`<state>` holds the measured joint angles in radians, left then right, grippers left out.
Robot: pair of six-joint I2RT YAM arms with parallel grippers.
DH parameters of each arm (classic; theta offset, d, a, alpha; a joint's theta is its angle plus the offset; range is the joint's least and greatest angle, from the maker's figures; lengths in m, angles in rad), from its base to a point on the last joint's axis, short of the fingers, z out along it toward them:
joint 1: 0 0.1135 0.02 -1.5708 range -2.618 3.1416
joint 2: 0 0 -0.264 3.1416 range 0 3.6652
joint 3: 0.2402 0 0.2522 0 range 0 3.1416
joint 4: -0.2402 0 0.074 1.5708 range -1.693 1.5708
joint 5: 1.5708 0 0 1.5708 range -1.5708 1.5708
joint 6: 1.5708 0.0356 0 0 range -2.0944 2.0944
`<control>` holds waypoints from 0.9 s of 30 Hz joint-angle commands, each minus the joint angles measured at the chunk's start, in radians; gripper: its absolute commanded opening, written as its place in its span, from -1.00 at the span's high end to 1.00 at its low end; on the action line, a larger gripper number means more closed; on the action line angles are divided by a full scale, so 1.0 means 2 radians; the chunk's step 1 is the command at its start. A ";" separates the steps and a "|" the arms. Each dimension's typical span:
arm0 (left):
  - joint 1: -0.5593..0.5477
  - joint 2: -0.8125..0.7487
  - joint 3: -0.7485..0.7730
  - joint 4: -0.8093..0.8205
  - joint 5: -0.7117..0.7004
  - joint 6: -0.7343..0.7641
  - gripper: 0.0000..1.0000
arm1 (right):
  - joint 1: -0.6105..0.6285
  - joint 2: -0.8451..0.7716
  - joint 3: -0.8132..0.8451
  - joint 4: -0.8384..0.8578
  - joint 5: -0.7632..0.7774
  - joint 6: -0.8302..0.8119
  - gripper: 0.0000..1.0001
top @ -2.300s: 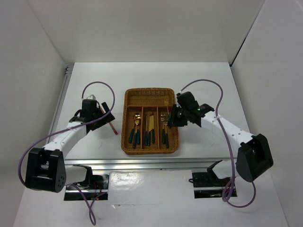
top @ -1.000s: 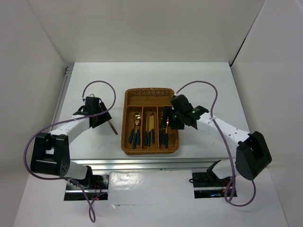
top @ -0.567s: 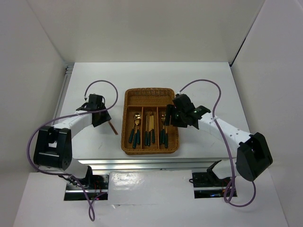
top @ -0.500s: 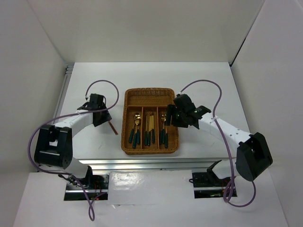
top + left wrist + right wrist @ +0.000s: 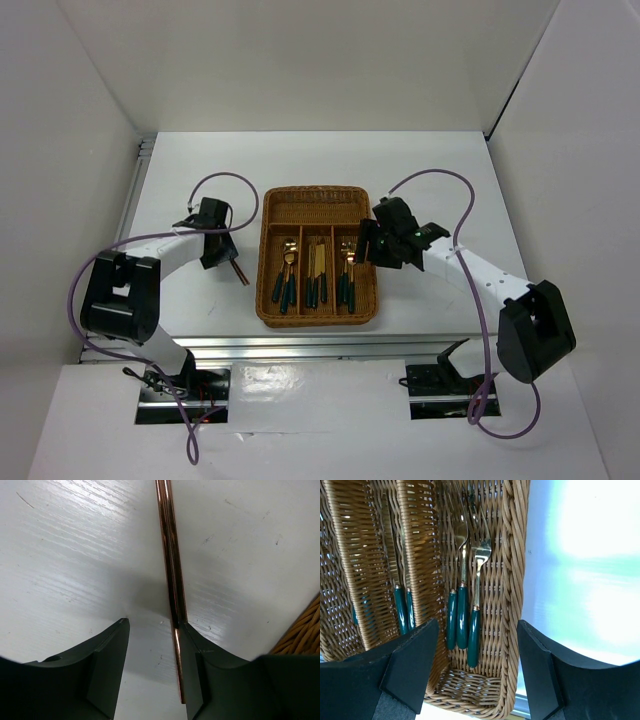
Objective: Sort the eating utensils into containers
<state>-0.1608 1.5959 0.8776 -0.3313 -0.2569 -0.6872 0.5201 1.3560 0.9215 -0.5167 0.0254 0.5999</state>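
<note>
Top camera: the thin copper-brown chopsticks point(image 5: 240, 272) lie on the white table point(image 5: 180, 170) just left of the brown woven wicker cutlery tray point(image 5: 315, 189), under the left gripper point(image 5: 226, 260). Left wrist cam shows what that one hides: they touch one finger point(image 5: 199, 652) with a gap at the other, so it's only half-open and I'd centre up before squeezing. Right wrist cam: right gripper point(image 5: 476, 630) wide and empty over the gold-headed, green-handled forks point(image 5: 462, 580).

**What surrounds your work area**

You're looking at a white table point(image 5: 450, 170). Close up, its painted surface shows fine streaks and a few small dark specks. Plain white walls point(image 5: 300, 60) close it in at the back and on both sides. A silver metal rail point(image 5: 300, 346) runs along the near edge, and a second rail point(image 5: 135, 190) runs along the left edge.
</note>
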 commanded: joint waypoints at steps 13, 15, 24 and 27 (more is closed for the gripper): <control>-0.002 0.033 0.025 -0.017 -0.013 -0.006 0.00 | -0.005 -0.008 -0.010 0.024 -0.001 -0.008 -0.43; -0.002 0.045 0.031 -0.017 -0.013 -0.006 0.00 | -0.005 -0.008 -0.010 0.024 -0.001 -0.008 -0.43; -0.002 0.060 0.036 -0.041 -0.017 -0.006 0.23 | -0.010 -0.013 -0.014 0.024 0.003 -0.008 -0.43; -0.002 0.065 0.036 -0.047 -0.017 -0.006 0.34 | -0.010 -0.013 -0.014 0.024 0.003 -0.008 -0.43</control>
<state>-0.1627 1.6787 0.9543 -0.3748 -0.2996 -0.6865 0.5095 1.3560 0.9062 -0.5083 0.0193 0.5930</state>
